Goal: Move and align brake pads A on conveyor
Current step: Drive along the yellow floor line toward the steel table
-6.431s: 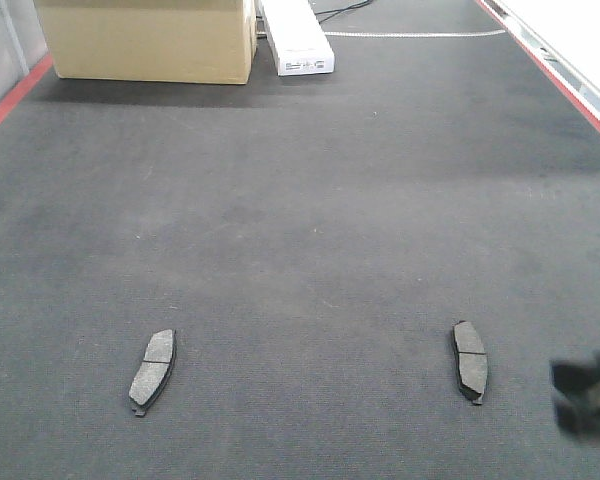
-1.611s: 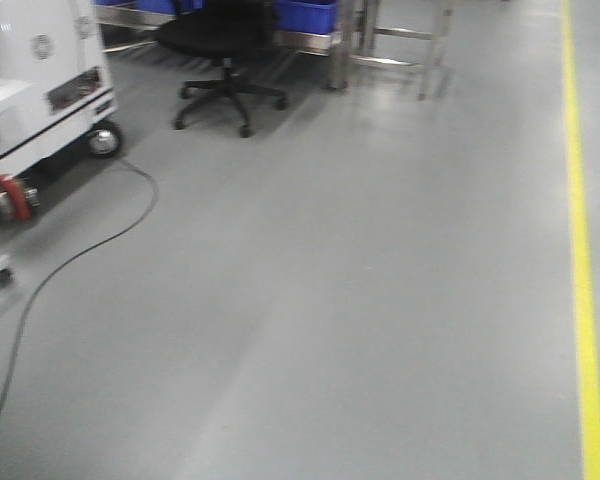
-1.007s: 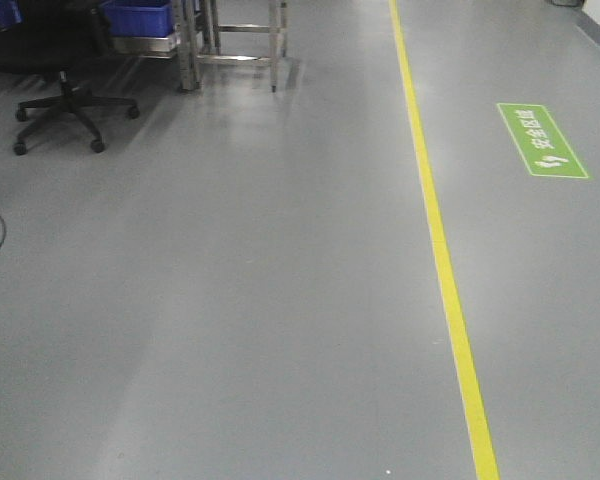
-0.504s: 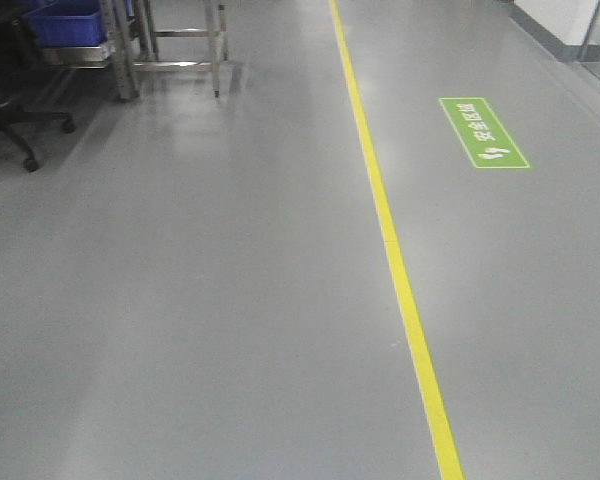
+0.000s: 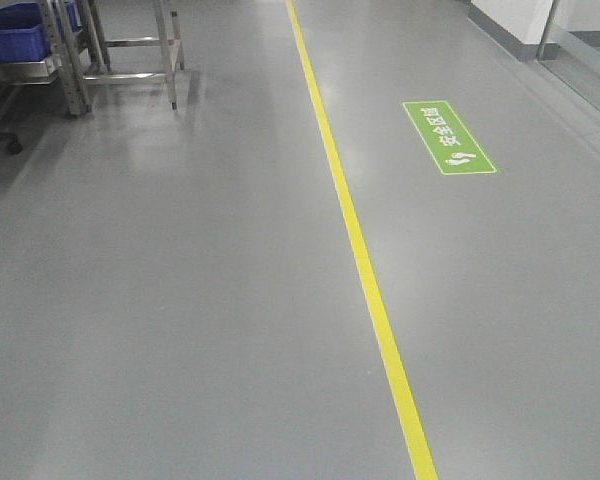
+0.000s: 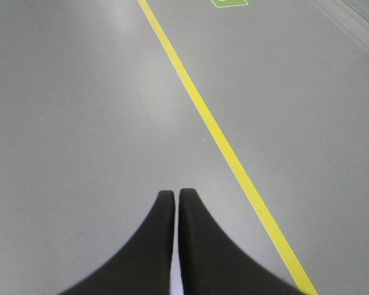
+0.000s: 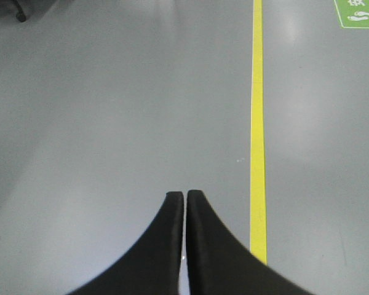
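You won't find the brake pads or the conveyor in any present view, so where they lie cannot be told. Both wrist cameras look down at bare floor. The left gripper (image 6: 175,195) has its two black fingers pressed together with only a hairline between them and nothing held. The right gripper (image 7: 184,196) stands the same way.

Under them is a smooth, slightly glossy grey floor (image 5: 180,300), crossed by a yellow line (image 5: 365,270) running away from you. Right of the line lies a green floor sign (image 5: 448,137) with white characters and footprints. At the far left stands a steel rack (image 5: 130,45), with a blue bin (image 5: 15,25) on a low shelf to its left.

Against half a second ago, the line and sign sit further left in the front view. Only a caster of the office chair (image 5: 8,145) shows at the left edge. Several seconds back, that view showed two pads lying on the charcoal belt.
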Motion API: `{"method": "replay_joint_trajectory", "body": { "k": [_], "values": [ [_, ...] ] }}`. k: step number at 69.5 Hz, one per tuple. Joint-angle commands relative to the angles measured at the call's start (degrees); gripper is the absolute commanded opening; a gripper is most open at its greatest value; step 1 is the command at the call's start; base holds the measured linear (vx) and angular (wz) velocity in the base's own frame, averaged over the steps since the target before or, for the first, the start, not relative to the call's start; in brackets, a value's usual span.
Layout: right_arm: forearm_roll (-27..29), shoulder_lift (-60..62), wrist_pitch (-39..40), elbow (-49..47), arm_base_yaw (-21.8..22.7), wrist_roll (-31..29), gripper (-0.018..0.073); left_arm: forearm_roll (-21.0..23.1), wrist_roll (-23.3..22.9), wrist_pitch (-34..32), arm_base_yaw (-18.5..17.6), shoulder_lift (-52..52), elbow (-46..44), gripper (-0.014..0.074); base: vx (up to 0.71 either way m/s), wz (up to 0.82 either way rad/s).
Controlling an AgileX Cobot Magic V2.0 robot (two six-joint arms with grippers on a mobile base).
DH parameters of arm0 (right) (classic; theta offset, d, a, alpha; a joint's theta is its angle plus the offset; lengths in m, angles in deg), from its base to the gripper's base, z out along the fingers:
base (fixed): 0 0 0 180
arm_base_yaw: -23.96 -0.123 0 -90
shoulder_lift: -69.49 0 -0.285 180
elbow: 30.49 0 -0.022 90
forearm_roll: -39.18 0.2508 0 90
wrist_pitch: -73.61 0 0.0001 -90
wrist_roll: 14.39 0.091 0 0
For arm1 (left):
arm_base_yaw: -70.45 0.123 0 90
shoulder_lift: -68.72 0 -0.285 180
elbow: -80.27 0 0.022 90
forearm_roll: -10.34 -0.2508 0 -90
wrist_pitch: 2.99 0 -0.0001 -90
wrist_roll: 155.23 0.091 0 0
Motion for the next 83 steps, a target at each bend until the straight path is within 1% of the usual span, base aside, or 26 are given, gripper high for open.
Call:
{"method": "replay_joint_trajectory", "body": {
  "k": [1, 83],
  "values": [
    [0.24, -0.46, 3.54, -1.57, 0.14, -0.57, -0.0006, 0.39, -0.20, -3.39, -0.19, -0.32, -1.63, -0.0006, 0.37, -0.10],
    [0.24, -0.46, 3.30, -1.57, 0.14, -0.57, -0.0006, 0.39, -0.20, -3.33, -0.19, -0.32, -1.63, -0.0006, 0.45, -0.07]
  ]
}}
